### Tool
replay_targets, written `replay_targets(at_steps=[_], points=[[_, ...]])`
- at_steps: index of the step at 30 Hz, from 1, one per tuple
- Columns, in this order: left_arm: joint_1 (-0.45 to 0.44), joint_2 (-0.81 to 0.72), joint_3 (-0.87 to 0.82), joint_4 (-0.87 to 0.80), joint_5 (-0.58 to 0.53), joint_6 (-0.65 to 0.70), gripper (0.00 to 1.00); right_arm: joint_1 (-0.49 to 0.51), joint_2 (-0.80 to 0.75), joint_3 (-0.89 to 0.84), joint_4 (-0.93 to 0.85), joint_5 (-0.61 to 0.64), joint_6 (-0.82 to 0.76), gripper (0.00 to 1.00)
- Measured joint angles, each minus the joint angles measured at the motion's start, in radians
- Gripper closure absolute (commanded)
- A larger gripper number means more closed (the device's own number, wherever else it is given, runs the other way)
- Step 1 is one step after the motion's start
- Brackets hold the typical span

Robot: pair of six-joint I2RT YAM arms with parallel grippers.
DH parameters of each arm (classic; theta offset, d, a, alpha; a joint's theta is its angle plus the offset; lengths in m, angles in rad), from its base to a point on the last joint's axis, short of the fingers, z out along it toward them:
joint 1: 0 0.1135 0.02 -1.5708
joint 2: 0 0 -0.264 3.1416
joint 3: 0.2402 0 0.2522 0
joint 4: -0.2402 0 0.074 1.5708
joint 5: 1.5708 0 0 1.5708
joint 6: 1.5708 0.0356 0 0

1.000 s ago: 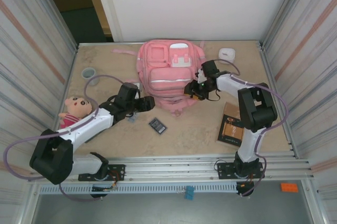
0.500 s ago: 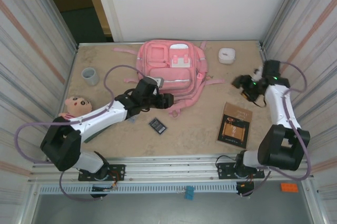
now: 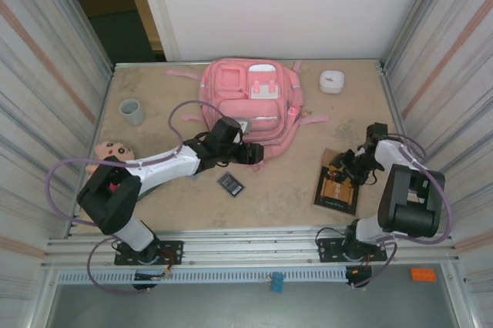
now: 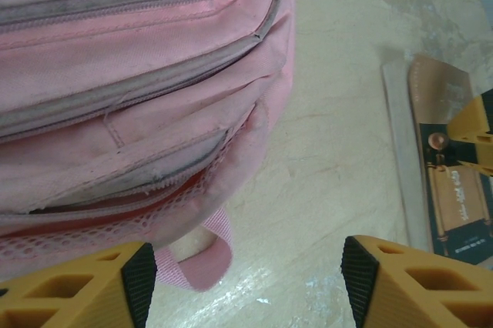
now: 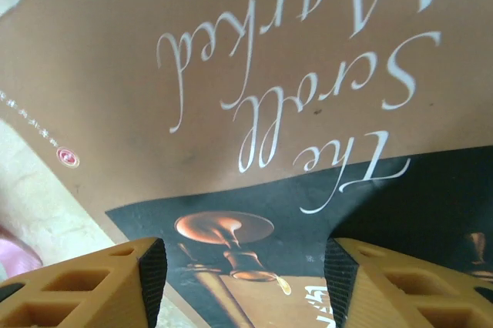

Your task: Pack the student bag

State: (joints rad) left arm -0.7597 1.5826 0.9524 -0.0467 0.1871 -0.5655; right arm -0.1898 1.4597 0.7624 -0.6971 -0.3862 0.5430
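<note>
The student bag (image 3: 250, 101) is a pink backpack lying flat at the back middle of the table, pockets up. My left gripper (image 3: 258, 152) is open at the bag's near edge. In the left wrist view the bag's zipped pockets (image 4: 131, 74) take up the left side, and a pink strap loop (image 4: 204, 255) hangs close to my left finger, with the gripper (image 4: 246, 286) holding nothing. My right gripper (image 3: 344, 169) hovers open just above a brown and black book (image 3: 336, 188). The book's cover (image 5: 254, 74) lies right under the spread gripper (image 5: 245, 278).
A dark calculator (image 3: 230, 184) lies in front of the bag. A doll (image 3: 110, 151) is at the left, partly behind my left arm. A grey cup (image 3: 132, 111) stands at the back left and a small white case (image 3: 332, 80) at the back right. Striped curtains close both sides.
My right arm left the bag's right side, swung out to the right, then came down over the book. My left gripper slid right along the bag's near edge.
</note>
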Motion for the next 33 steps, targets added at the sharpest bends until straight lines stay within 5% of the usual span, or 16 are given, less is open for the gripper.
replay_targets(at_steps=[9, 19, 33], points=[[-0.014, 0.052, 0.045, 0.03, 0.054, -0.008, 0.36, 0.179, 0.006, 0.019, 0.158, -0.032, 0.101, 0.39], [-0.117, 0.29, 0.283, 0.05, 0.163, -0.004, 0.55, -0.224, -0.127, 0.05, 0.05, -0.066, -0.016, 0.37], [-0.177, 0.556, 0.619, -0.164, 0.156, 0.111, 0.56, -0.24, -0.006, -0.054, 0.146, -0.206, -0.105, 0.4]])
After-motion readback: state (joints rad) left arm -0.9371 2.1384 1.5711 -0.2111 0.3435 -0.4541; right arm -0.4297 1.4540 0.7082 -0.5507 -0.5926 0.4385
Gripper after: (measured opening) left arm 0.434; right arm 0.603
